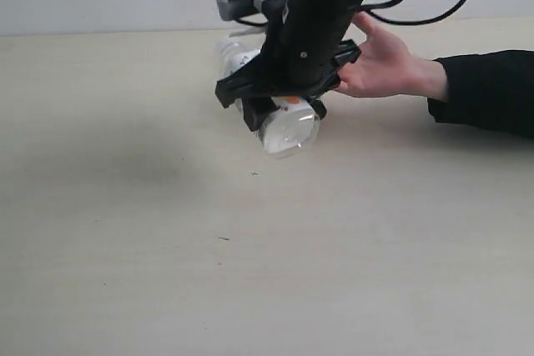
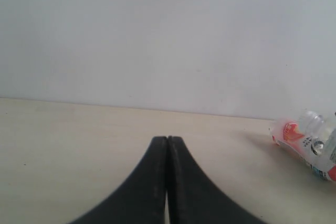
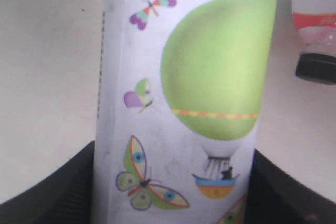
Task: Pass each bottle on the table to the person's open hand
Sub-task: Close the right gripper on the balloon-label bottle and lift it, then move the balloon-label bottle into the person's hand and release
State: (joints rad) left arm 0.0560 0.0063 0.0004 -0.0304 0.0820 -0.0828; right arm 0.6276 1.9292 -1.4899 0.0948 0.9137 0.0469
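The right claw is clenched on the lime bottle, one finger on each side of the label. The bottle is held on its side, clear of the table, with its clear base toward the near edge. The open hand waits just beside the claw, toward the far right of the table, with the palm turned to the bottle and the fingers partly hidden behind the arm.

The step seems to be the handover itself. To do it well, I would ease the bottle sideways until its body rests against the palm. The grip should hold until the person's fingers can close round the bottle, and the claw should let go only then. A slow approach matters, since the black fingers are close to bare skin.

A black-capped bottle lies on the table just beyond the held one, so the arm should stay high enough to clear it.

The left claw is clenched shut on nothing, high over the table and away from the handover
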